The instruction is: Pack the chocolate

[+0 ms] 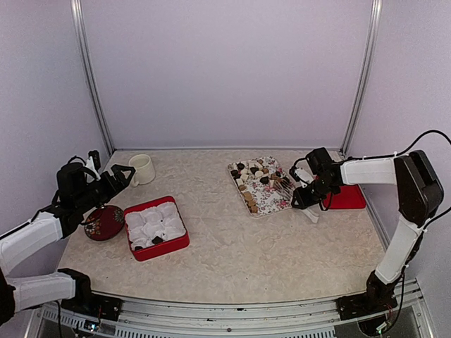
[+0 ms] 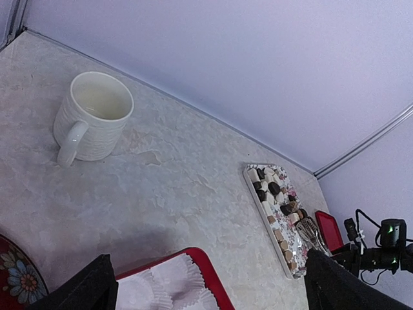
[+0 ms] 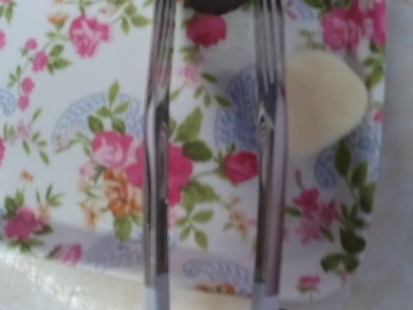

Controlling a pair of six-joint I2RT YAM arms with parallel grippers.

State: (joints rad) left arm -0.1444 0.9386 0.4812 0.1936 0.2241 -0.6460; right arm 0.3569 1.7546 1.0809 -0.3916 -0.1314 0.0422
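Right gripper (image 1: pixel 297 202) holds metal tongs over our floral tray (image 1: pixel 273 203) of chocolate (image 1: pixel 248 184); left gripper (image 1: pixel 121 174) open near the marbled table (image 1: pixel 246 246).

Left arm: I see it reaching in from the left edge, forearm raised above the table. Left gripper (image 1: pixel 125 173): jaws spread wide, nothing between them; in the wrist view its dark fingertips (image 2: pixel 87 287) frame the bottom corners. Right arm: elbow high, forearm stretched leftward. Right gripper (image 1: pixel 297 189): angled down, holding metal tongs.
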